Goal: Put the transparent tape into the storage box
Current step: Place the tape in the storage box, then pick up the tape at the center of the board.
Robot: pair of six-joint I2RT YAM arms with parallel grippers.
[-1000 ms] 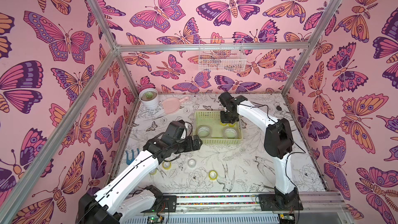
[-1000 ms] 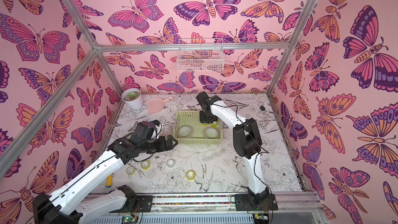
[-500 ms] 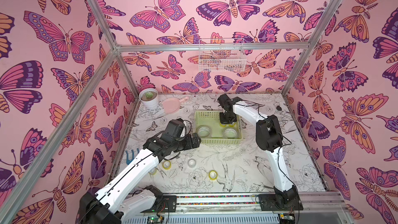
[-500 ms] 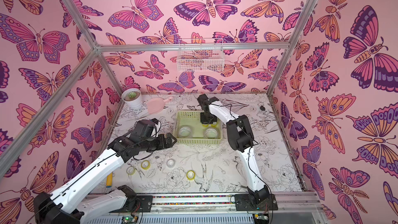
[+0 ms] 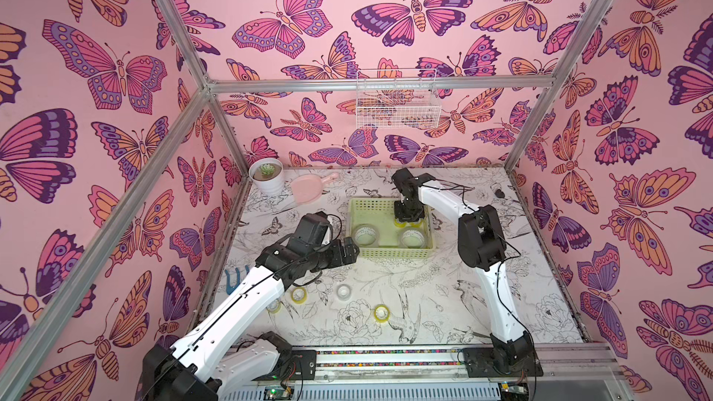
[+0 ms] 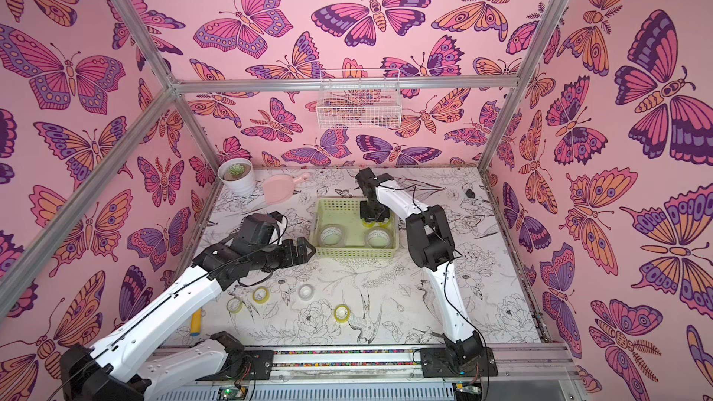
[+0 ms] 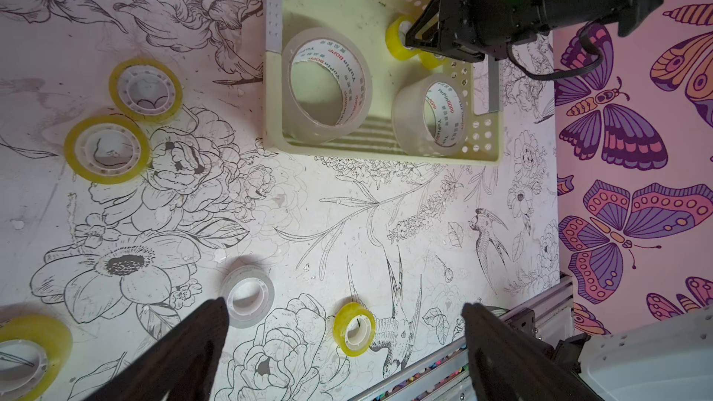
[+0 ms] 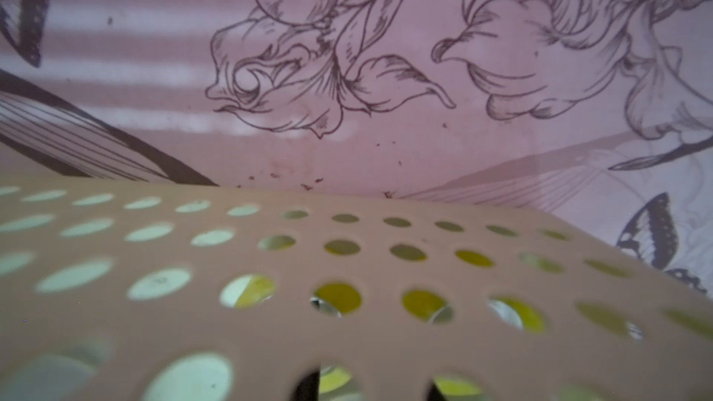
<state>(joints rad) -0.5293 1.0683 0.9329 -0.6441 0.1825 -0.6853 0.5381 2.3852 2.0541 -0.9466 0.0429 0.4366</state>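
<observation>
R gripper is seen inside the far-right corner of the storage box, jaws at 1 small yellow tape roll (clamped or freed: cannot be told); L gripper is held spread, empty; roll could be dragged out if stuck to a pad.

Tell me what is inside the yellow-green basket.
Two big clear tape rolls lie in the basket. At its far corner the right pincer sits over two small yellow rolls; the pincer covers part of them, so its grip is unclear.
</observation>
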